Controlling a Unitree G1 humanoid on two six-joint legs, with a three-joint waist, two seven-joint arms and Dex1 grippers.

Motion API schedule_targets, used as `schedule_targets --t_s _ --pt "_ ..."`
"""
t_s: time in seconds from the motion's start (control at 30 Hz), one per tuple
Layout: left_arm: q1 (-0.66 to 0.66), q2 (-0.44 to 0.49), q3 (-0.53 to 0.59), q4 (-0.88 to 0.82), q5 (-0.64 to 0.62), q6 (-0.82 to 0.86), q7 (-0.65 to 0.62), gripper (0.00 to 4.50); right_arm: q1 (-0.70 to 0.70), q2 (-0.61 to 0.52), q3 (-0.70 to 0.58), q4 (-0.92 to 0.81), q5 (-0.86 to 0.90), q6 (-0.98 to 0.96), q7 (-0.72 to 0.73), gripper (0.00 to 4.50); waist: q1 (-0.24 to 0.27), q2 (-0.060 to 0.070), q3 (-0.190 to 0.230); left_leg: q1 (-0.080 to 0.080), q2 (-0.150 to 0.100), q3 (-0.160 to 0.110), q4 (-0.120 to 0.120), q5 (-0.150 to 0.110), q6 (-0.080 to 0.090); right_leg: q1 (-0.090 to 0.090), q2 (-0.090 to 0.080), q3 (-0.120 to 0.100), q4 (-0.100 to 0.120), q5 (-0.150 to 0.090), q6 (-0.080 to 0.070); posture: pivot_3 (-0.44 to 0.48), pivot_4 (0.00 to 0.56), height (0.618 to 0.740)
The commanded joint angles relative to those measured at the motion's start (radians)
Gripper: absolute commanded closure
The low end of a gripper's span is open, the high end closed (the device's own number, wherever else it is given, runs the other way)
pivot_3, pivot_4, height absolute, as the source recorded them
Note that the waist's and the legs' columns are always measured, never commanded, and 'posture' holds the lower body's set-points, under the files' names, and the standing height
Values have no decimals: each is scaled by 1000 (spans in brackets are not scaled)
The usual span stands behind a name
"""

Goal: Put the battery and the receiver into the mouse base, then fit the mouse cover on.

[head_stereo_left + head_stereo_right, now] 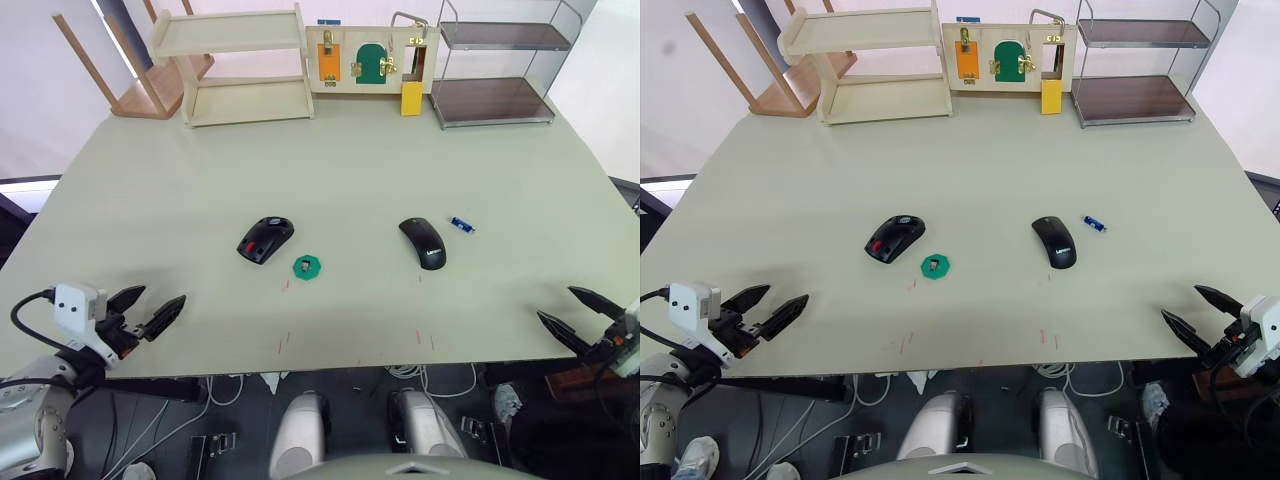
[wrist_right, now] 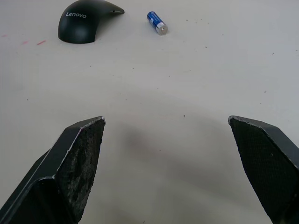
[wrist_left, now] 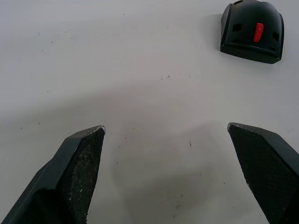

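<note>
The mouse base (image 1: 265,239), black with red inner parts, lies left of the table's middle and appears again as the mouse base (image 3: 252,31) in the left wrist view. Just to its right sits a green octagonal disc (image 1: 307,267) with the tiny dark receiver (image 1: 307,266) on it. The glossy black mouse cover (image 1: 423,242) lies right of centre, with the blue battery (image 1: 461,225) beside it; the right wrist view shows the cover (image 2: 86,20) and the battery (image 2: 156,23). My left gripper (image 1: 155,311) is open at the front left edge. My right gripper (image 1: 573,316) is open at the front right edge. Both hold nothing.
Along the table's far edge stand a wooden shelf (image 1: 238,65), a latch board (image 1: 368,58) with coloured doors, and a wire rack (image 1: 498,62) with dark shelves. A wooden frame (image 1: 130,70) leans at the far left corner.
</note>
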Motion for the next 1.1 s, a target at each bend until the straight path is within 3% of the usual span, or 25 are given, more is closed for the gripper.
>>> schedule_targets --t_s 0.03,0.63,0.9,1.1 --pt "3 24 20 -25 -21 -6 -23 0 -2 -25 -46 13 17 -9 35 50 0 0 0 0 0 0 0 0 0 0 0 0 0 0 0 0 150 740" --pt "-27 52 7 -32 -30 -4 -73 0 -69 -18 -20 5 15 -12 85 50 0 0 0 0 0 1 0 0 0 0 1 0 0 0 0 0 150 740" --pt "-164 67 -92 -137 -30 50 -46 0 -73 -5 41 -162 133 83 246 50 3 0 0 0 -1 1 1 0 0 1 1 0 0 0 0 0 150 740" --pt "-276 54 -147 -191 -53 164 22 0 -101 14 65 -240 160 102 283 50 0 1 0 0 -1 0 1 0 0 1 2 0 0 1 0 0 150 740"
